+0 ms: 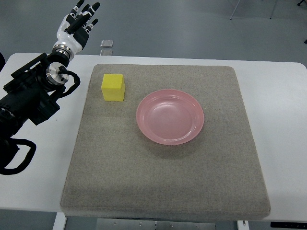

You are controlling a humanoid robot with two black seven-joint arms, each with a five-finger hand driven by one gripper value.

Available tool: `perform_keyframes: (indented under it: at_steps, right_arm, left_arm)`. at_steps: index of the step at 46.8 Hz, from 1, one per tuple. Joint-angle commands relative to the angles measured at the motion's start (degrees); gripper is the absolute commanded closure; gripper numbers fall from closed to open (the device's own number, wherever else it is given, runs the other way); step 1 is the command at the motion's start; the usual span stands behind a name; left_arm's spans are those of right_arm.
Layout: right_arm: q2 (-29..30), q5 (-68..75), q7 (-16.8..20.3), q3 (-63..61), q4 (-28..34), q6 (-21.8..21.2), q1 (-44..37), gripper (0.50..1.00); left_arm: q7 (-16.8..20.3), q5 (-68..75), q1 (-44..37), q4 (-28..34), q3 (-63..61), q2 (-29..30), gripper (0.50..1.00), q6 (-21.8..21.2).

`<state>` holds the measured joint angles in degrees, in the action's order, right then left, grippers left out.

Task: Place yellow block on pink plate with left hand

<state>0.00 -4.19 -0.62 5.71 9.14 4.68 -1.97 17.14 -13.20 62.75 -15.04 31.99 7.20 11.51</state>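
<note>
A yellow block (113,87) sits on the grey mat (163,182) near its far left corner. A pink plate (170,116) lies empty at the mat's middle, to the right of the block. My left hand (79,23) is raised beyond the table's far left edge, well to the upper left of the block, fingers spread and holding nothing. Its black arm (29,100) comes in from the picture's left. My right arm is out of view.
The mat lies on a white table (283,120). A small grey object (107,44) sits at the table's far edge, just behind the mat. A black cable loop (19,155) hangs by my left arm.
</note>
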Motion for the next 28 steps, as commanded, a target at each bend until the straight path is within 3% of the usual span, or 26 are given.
perform_keyframes:
  at_steps: [1,28]
  right_arm:
    - [0.0,-0.02,0.0,0.0,0.0,-0.02,-0.05,0.576]
    - [0.0,-0.02,0.0,0.0,0.0,0.06,-0.05,0.576]
  left_arm:
    - [0.0,-0.08,0.0,0.01,0.0,0.01,0.506,0.0]
    - [0.0,0.63,0.26,-0.08,-0.96,0.09,0.506,-0.61]
